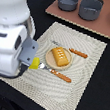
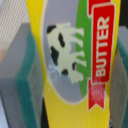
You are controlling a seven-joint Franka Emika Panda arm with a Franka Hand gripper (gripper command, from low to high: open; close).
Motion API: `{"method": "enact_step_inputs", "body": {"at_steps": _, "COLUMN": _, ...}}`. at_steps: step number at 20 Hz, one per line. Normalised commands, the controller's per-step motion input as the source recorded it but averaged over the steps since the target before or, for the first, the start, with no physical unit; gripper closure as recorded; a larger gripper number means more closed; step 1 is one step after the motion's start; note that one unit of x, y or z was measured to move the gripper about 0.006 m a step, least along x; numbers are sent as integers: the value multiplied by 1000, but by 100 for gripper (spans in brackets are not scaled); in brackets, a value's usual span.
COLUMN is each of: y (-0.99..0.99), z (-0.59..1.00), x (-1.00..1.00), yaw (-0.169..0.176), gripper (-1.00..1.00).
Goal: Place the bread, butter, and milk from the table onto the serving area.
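The black table (image 1: 101, 73) fills the exterior view, with a pinkish-brown board (image 1: 103, 25) at its far edge bearing two grey pots (image 1: 68, 1) (image 1: 90, 8); what is in them cannot be told. In the middle lies the serving area (image 1: 85, 60), a cream striped placemat. A round tan plate (image 1: 48, 60) sits on it, and on the plate rests the bread (image 1: 60, 57), a golden-orange oblong loaf with scored ridges across its top. One orange-handled piece of cutlery (image 1: 78, 53) lies just beyond the plate and a second (image 1: 61, 75) just before it, both on the mat.

The white arm (image 1: 12, 29) takes up the exterior view's left. Its gripper (image 1: 33, 63) hangs over the mat's left part, near the plate. The butter (image 2: 75, 65) is a flat bright-yellow packet with a pale oval label showing a black-and-white cow, a green patch and a red ribbon reading BUTTER. In the wrist view the grey fingers (image 2: 20, 65) with green pads press on both sides of the packet, so the jaws are closed on it, parted only by its thickness. In the exterior view only a yellow corner shows beneath the gripper; whether it touches the mat cannot be told.
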Motion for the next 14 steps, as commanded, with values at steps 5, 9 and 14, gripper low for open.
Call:
{"method": "enact_step_inputs", "body": {"at_steps": 5, "y": -237, "z": -115, "x": 1000, "yaw": -42, "gripper": 100}}
{"method": "enact_step_inputs", "body": {"at_steps": 9, "y": -64, "z": -161, "x": 983, "yaw": -23, "gripper": 100}}
{"method": "enact_step_inputs", "body": {"at_steps": 14, "y": 5, "z": -178, "x": 733, "yaw": -3, "gripper": 100}}
